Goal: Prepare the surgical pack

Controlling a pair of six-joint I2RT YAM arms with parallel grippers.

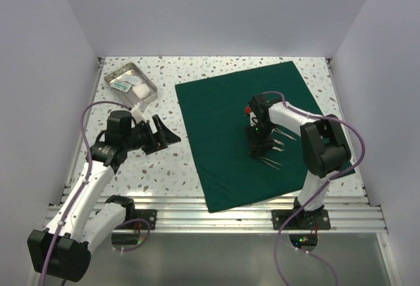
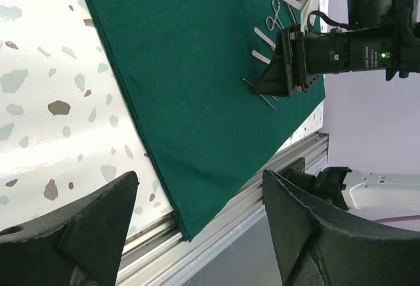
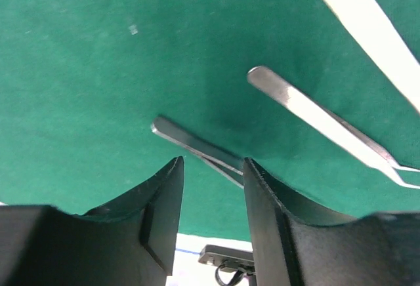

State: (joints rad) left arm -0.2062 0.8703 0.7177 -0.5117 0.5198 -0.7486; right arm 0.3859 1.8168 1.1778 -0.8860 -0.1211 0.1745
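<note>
The dark green drape [image 1: 243, 128] lies flat across the middle and right of the table; it also shows in the left wrist view [image 2: 190, 69] and fills the right wrist view [image 3: 131, 56]. My right gripper [image 1: 259, 147] hangs low over its right half, jaws open [image 3: 212, 168]. A steel tweezers [image 3: 197, 145] lies on the cloth just past the fingertips, its far end hidden behind the right finger. My left gripper [image 1: 161, 135] is open and empty [image 2: 200, 178], over bare table left of the drape, facing its near left corner.
More steel instruments lie on the drape beside the right gripper [image 1: 279, 143], among them a second tweezers [image 3: 315, 119] and scissors [image 2: 273, 16]. A shiny steel tray [image 1: 148, 80] with white gauze squares stands at the back left. An aluminium rail [image 1: 216, 217] runs along the near edge.
</note>
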